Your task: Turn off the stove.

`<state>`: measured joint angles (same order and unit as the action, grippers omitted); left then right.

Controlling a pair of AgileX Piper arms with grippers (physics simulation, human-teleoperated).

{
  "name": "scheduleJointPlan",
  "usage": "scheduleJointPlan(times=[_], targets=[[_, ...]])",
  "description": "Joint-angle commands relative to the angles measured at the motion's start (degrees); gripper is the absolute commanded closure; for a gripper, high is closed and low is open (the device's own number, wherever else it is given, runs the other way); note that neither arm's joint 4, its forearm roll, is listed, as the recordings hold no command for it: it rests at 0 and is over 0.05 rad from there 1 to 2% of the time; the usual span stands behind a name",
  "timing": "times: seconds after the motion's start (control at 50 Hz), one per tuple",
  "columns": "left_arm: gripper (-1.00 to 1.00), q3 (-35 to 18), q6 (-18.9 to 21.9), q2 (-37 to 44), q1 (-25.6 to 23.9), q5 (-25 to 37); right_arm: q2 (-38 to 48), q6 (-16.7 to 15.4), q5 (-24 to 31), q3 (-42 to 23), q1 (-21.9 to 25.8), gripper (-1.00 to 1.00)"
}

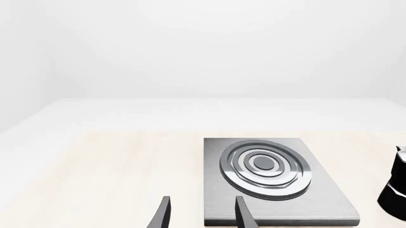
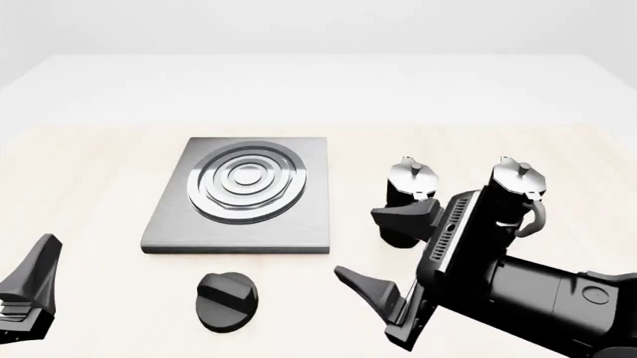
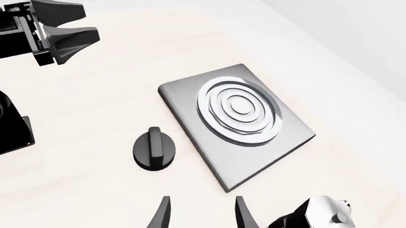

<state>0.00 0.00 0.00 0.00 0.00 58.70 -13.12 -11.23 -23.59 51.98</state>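
The stove (image 2: 239, 195) is a flat square steel plate with raised concentric burner rings, left of the table's middle. Its black round ridged knob (image 2: 227, 300) lies on the table just in front of the plate. My right gripper (image 2: 386, 252) is open and empty, hovering to the right of the knob and apart from it. The right wrist view shows the knob (image 3: 155, 148) and the stove (image 3: 238, 121). My left gripper (image 1: 203, 216) is open and empty at the front left, well away from the knob. The left wrist view shows the stove (image 1: 273, 180) but not the knob.
Two black-and-silver moka pots (image 2: 410, 195) (image 2: 518, 192) stand to the right of the stove, right behind my right gripper. One pot shows at the edge of the left wrist view (image 1: 396, 185). The light wooden table (image 2: 89, 171) ends in a white surround.
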Motion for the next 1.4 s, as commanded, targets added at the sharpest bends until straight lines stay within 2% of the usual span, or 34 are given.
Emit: scheduleJointPlan(times=[0.02, 0.4, 0.42, 0.66, 1.14, 1.4], targets=[[-1.0, 0.0, 0.0, 0.0, 0.0, 0.0, 7.5, -1.1, -1.7, -3.9, 3.3, -1.0], [-1.0, 0.0, 0.0, 0.0, 0.0, 0.0, 17.7, -0.3, -4.3, -9.4, 5.7, -1.0], [-1.0, 0.0, 0.0, 0.0, 0.0, 0.0, 19.0, 0.6, -4.1, -10.1, 5.4, -1.0], [-1.0, 0.0, 0.0, 0.0, 0.0, 0.0, 25.8, 0.2, -6.6, -12.6, 7.2, -1.0], [-1.0, 0.0, 0.0, 0.0, 0.0, 0.0, 36.2, 1.9, -5.1, -18.4, 8.6, -1.0], [-1.0, 0.0, 0.0, 0.0, 0.0, 0.0, 41.0, 1.3, -5.9, -20.7, 7.9, -1.0]])
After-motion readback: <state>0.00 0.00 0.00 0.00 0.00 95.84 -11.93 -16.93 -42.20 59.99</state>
